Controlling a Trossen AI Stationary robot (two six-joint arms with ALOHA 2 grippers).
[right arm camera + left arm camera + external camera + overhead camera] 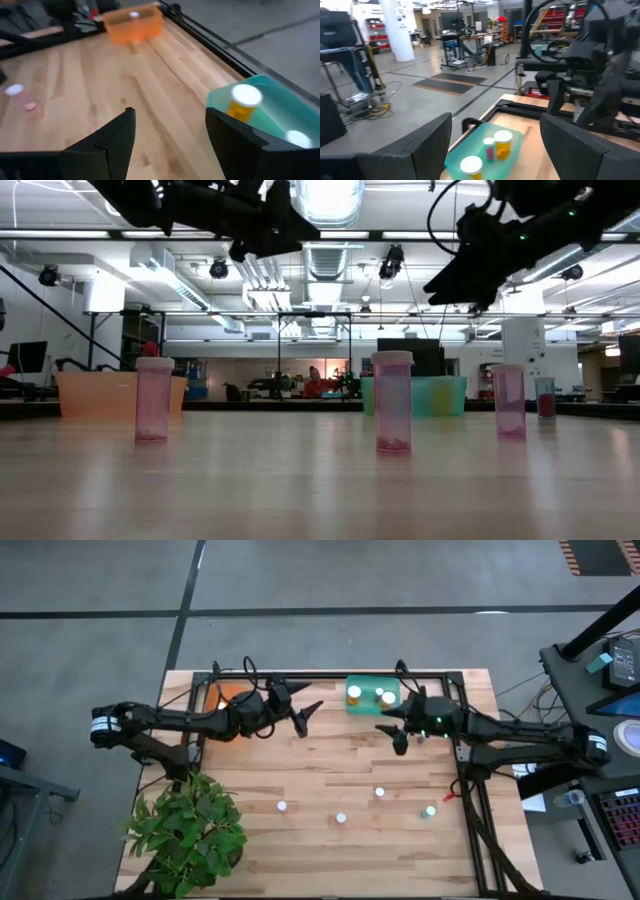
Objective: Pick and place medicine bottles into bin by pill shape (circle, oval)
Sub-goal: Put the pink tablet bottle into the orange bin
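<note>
Several medicine bottles with white caps stand upright on the wooden table near its front: (282, 807), (341, 819), (380, 793), (429, 811). The low view shows them as clear pinkish cylinders, such as the bottle (392, 400). More bottles (502, 143) sit inside the green bin (372, 697) at the far edge. An orange bin (232, 698) stands at the far left. My left gripper (305, 706) hovers open between the two bins, pointing level at the green bin (515, 145). My right gripper (392, 728) hangs open in the air beside the green bin (270, 107), nothing between its fingers.
A potted green plant (188, 830) fills the table's near left corner. A black frame (465, 730) runs along the table's far and right edges. Bare wood lies between the bins and the row of standing bottles.
</note>
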